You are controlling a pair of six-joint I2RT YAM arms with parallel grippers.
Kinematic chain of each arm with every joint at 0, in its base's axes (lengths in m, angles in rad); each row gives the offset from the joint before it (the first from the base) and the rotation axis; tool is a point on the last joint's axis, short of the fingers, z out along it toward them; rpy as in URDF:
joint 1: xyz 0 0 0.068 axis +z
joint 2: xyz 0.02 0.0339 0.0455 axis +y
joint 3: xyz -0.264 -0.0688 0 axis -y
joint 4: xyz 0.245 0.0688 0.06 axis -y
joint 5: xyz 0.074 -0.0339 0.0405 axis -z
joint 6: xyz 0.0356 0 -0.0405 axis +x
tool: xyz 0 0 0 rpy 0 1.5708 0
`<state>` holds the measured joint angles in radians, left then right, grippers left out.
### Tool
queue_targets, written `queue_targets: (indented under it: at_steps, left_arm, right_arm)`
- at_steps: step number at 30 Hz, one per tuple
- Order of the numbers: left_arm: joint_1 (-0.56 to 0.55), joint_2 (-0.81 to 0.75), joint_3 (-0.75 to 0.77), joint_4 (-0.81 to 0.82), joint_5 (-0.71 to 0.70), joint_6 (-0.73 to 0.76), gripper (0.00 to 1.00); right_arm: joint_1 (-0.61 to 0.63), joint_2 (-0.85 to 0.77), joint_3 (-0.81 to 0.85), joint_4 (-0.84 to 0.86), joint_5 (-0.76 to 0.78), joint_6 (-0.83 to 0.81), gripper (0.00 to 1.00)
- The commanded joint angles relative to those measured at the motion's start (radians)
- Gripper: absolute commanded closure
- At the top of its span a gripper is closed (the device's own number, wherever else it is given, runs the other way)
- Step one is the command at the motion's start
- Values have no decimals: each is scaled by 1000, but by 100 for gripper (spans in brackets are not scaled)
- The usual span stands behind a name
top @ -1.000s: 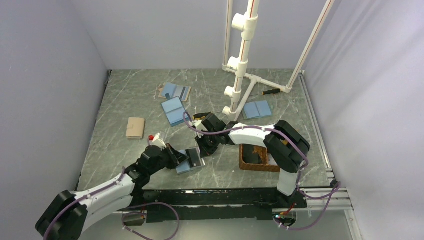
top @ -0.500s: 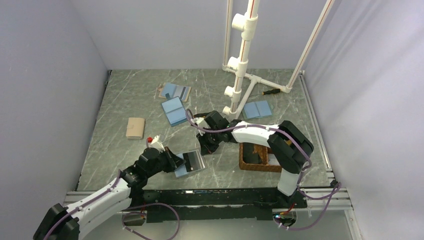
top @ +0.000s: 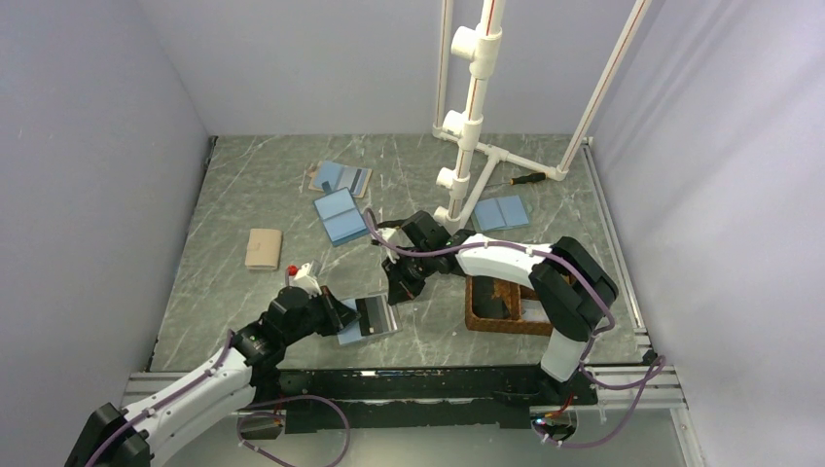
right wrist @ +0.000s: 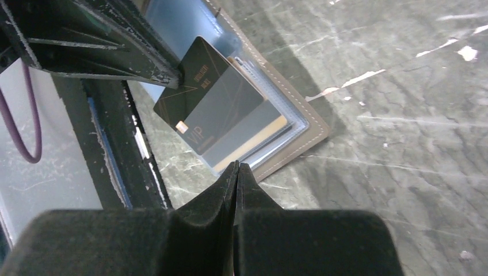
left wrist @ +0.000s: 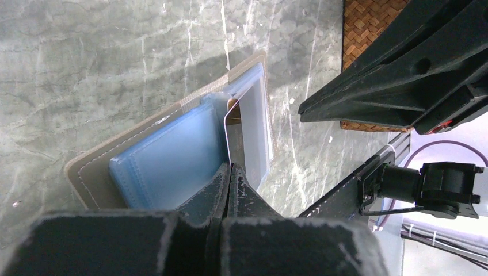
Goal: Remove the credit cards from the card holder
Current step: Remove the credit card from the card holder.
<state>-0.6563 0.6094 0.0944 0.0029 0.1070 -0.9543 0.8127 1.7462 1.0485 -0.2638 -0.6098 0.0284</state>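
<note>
We see the card holder [left wrist: 167, 161] lying open & flat on the marble-look table [top: 243, 195], near the front edge, btwn the two arms. The left gripper [left wrist: 230, 168] sits at the holder's near-left side, its fingers pinched together on the middle of one edge of a dark credit card [right wrist: 213, 109]. That card tilts up off the holder's right leaf. Its far end looks to sit under the clear sleeve, w/ the tan edge of a second card [right wrist: 265, 133] showing beneath it. The right gripper [right wrist: 237, 165] has its fingers pressed together w/ nothing btwn them. Its tips are just beside the holder's tan border on the far-right side; we can't tell if they touch it. A wicker tray [left wrist: 374, 29] sits to the right, apart from the holder.
</note>
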Motion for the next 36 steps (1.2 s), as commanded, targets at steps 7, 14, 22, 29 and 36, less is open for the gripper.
queue_targets:
  at_steps: [7, 14, 22, 29, 36]
  left_arm:
    - [-5, -25, 38, 43, 36, 27, 100]
    - [-5, -20, 9, 122, 58, 14, 100]
    - [-5, 38, -17, 195, 60, -21, 100]
    - [-5, 65, -55, 241, 46, -48, 100]
    - [-5, 47, -80, 228, 23, -88, 90]
  right_arm:
    - [3, -16, 31, -1, -82, -19, 100]
    - [15, 5, 33, -3, -97, -17, 100]
    - [39, 76, 50, -20, 14, 5, 100]
    - [45, 97, 51, -21, 71, 16, 100]
    - [57, 125, 59, -34, 83, 15, 100]
